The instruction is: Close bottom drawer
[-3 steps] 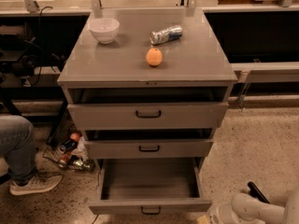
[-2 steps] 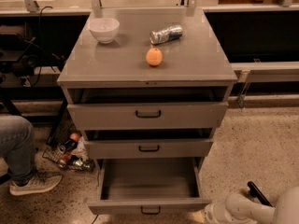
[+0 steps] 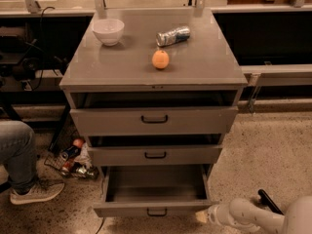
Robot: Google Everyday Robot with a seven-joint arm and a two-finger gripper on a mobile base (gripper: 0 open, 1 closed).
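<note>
While the bottom drawer stood pulled well out under the middle drawer, our gripper sat low by the right end of its front; whether it was open or closed we could not tell. We judged that a push nearer the handle, square to the front, would slide it in without jamming.

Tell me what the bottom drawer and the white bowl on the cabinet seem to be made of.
The bottom drawer looks like grey painted sheet metal, matte, with thin folded edges. The white bowl looks like glazed ceramic or plastic; its sheen leaves that open. The gripper sits low, beside the drawer's front corner.
</note>
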